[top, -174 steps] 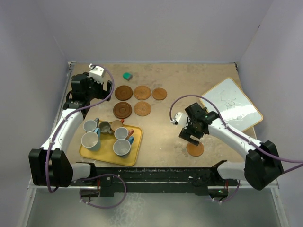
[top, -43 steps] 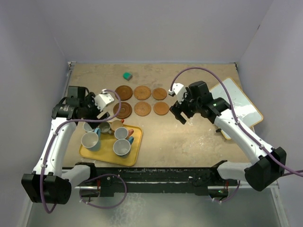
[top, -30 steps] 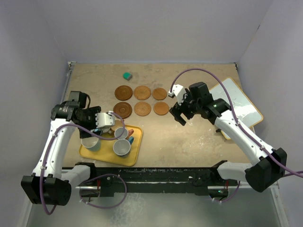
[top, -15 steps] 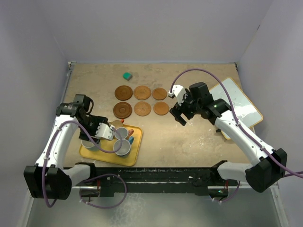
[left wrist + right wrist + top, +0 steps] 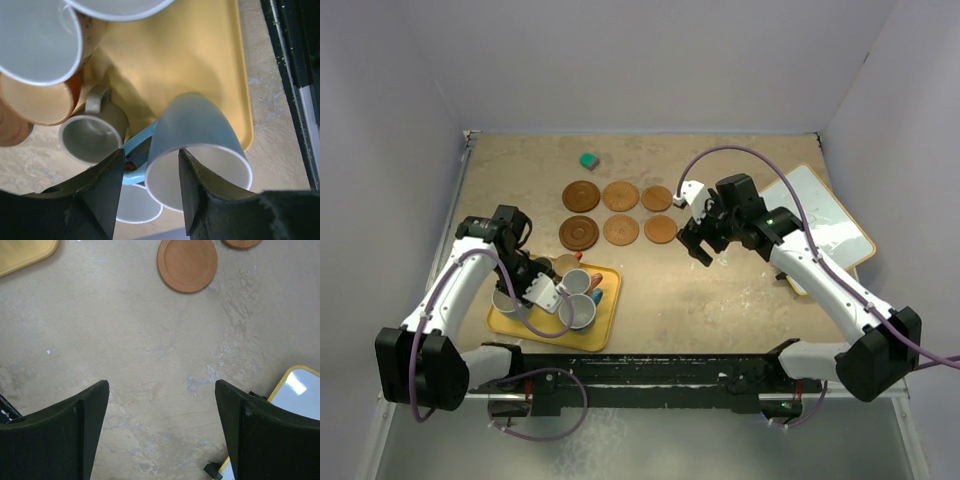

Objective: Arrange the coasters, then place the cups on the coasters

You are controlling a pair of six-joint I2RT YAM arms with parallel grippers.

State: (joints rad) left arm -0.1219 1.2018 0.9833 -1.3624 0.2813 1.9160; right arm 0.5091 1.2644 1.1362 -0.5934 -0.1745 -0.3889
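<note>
six coasters in two rows of three on table, left of right claw, beyond tray. left claw over yellow tray, half-wide, astride rim of light blue mug: one finger over its mouth, other outside by handle, gap showing. other cups crowded on tray; two cut off at frame edge, whitish cup partly hidden under finger. right claw wide, holding nothing, above table near nearest coaster.
</note>
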